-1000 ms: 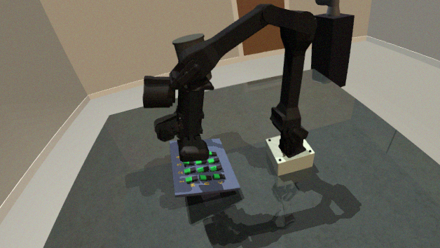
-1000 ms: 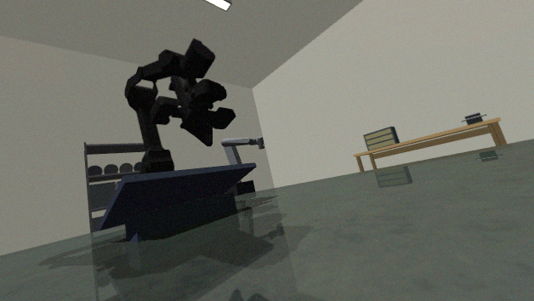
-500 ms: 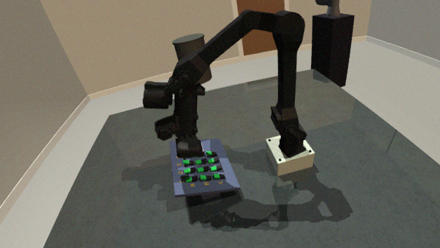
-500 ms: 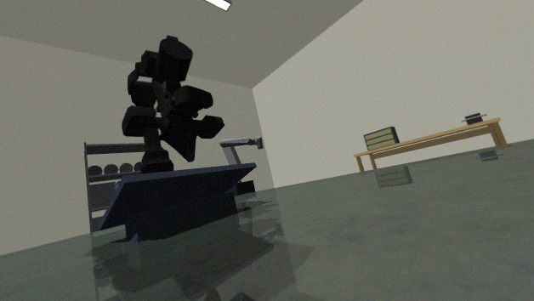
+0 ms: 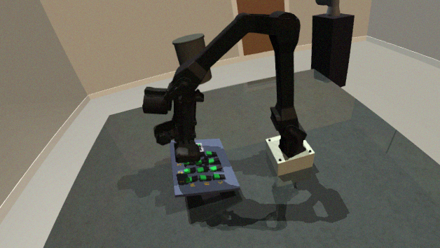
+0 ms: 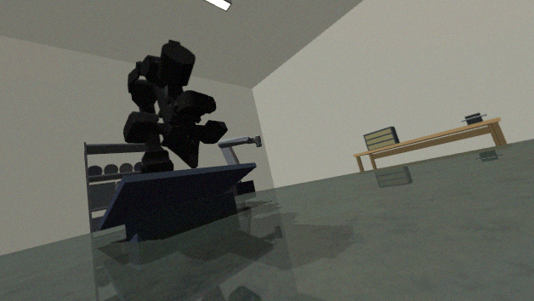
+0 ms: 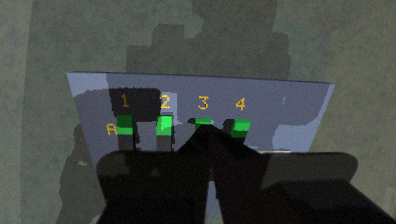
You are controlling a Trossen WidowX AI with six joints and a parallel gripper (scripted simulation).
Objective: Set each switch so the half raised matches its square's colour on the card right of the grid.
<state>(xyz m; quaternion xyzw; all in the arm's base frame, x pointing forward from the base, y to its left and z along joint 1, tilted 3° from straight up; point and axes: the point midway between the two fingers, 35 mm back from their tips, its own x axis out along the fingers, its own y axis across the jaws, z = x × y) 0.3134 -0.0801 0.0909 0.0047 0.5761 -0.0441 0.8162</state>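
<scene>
The blue-grey switch panel point(image 5: 229, 175) point(image 6: 178, 187) point(image 7: 300, 100) sits tilted on the dark floor and carries a grid of rocker switches with green and dark halves. In the wrist view only row A shows: switch 1 point(image 7: 125, 131), switch 2 point(image 7: 164, 127), switch 3 point(image 7: 202, 121) and switch 4 point(image 7: 240, 127). My gripper point(image 5: 187, 152) point(image 6: 193, 163) point(image 7: 205, 129) is shut and empty. It points down onto the panel, with its tip at the near edge of switch 3's green half. The small card point(image 5: 200, 147) peeks out beside the gripper and is mostly hidden by it. The nearer rows are hidden in the wrist view.
The arm's white base block point(image 5: 294, 159) stands to the right of the panel. A black pillar point(image 5: 331, 45) stands at the back right. In the exterior view a shelf rack point(image 6: 91, 178) is behind the panel and a wooden table point(image 6: 429, 140) stands far off.
</scene>
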